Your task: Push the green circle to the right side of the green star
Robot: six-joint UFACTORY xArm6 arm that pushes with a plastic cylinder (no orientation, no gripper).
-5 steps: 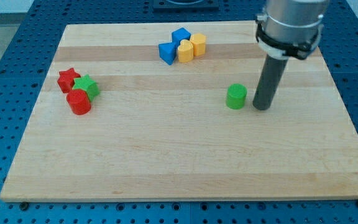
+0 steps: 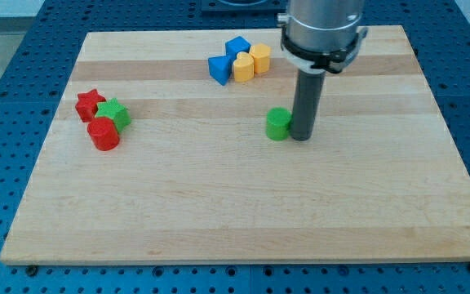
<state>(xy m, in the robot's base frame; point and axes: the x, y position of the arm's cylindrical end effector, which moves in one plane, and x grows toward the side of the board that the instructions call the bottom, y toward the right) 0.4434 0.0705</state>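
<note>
The green circle [image 2: 278, 124] sits near the middle of the wooden board [image 2: 235, 212]. My tip [image 2: 301, 135] stands right against its right side, touching it. The green star [image 2: 114, 113] lies far off at the view's left, wedged between a red star [image 2: 90, 104] on its upper left and a red circle [image 2: 103, 135] below it.
Two blue blocks [image 2: 228, 60] and two yellow blocks [image 2: 252, 62] cluster at the view's top centre, up and left of my tip. The board's edges run all round, with blue perforated table [image 2: 6, 122] beyond.
My tip has slid to the view's left and met the green circle. The green circle has moved left by about a block's width. The other blocks have not moved.
</note>
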